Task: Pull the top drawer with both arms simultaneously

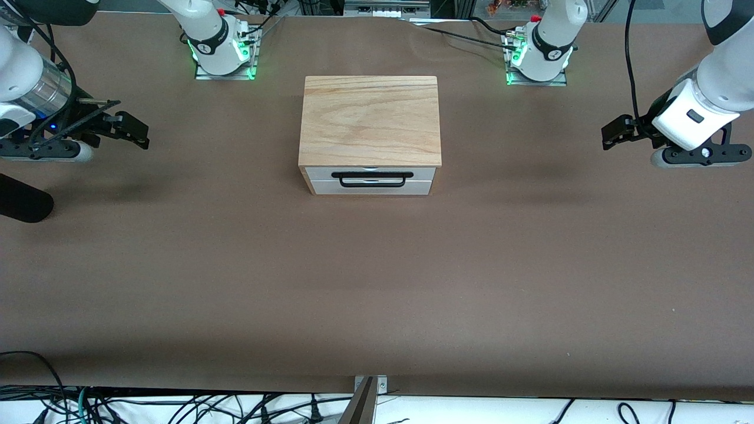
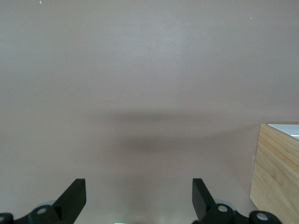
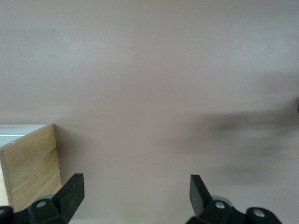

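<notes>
A small cabinet with a wood-grain top (image 1: 370,118) stands mid-table between the two arm bases. Its top drawer (image 1: 321,173) is shut, white front toward the front camera, with the long black bar handle (image 1: 371,174) across it. My left gripper (image 1: 609,136) hangs open and empty over bare table toward the left arm's end, well apart from the cabinet. My right gripper (image 1: 138,131) hangs open and empty toward the right arm's end. The left wrist view shows its gripper (image 2: 139,191) open with the cabinet's wooden side (image 2: 278,177) at the edge. The right wrist view shows its gripper (image 3: 135,189) open beside the cabinet's side (image 3: 32,163).
A plain white lower drawer front (image 1: 371,189) sits under the top drawer. The brown table (image 1: 377,282) stretches wide toward the front camera. A black cylinder (image 1: 23,203) lies at the right arm's end. Cables (image 1: 177,406) run along the front edge.
</notes>
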